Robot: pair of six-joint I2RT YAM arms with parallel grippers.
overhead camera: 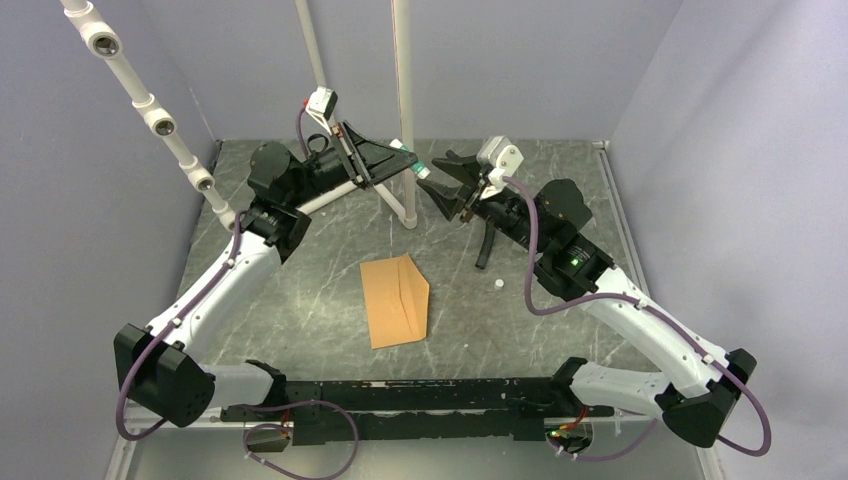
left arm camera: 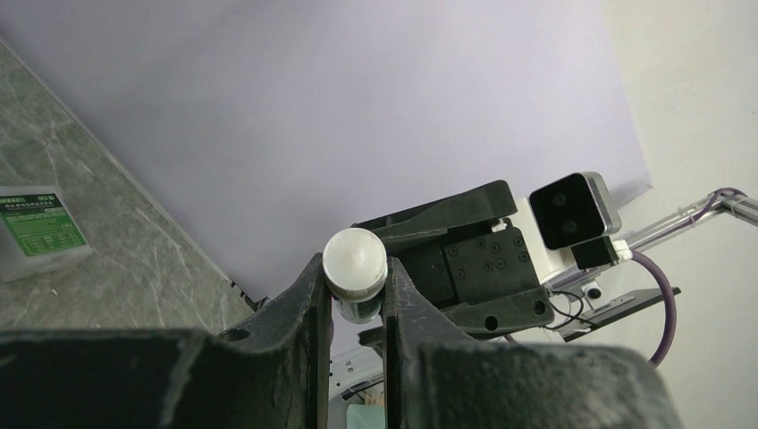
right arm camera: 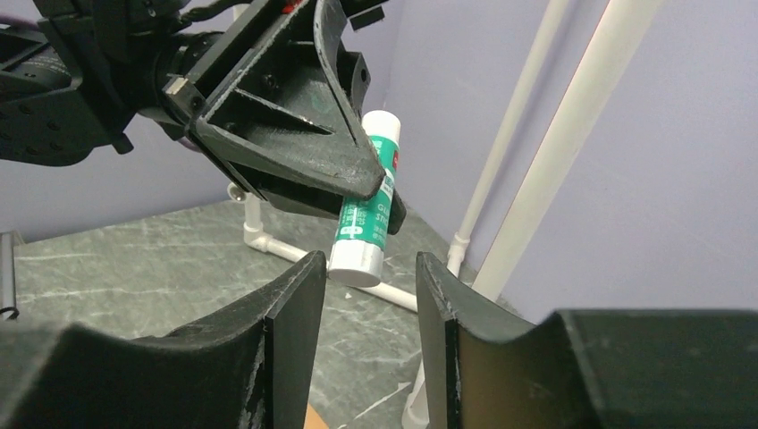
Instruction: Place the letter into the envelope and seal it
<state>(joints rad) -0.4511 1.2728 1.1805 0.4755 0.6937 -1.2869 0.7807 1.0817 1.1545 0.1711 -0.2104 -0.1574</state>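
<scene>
Left gripper (left arm camera: 357, 302) pinches the glue stick (right arm camera: 368, 192); right gripper (right arm camera: 362, 279), half open and empty, flanks its white end, possibly the base. It should centre before squeezing.

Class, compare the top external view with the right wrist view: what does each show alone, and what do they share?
Only top external: the whole envelope lying on the table, apart from both arms. Only right wrist: the glue stick's printed green label, and the right gripper's fingers flanking its white end. Both: the left gripper clamped on the glue stick.
</scene>
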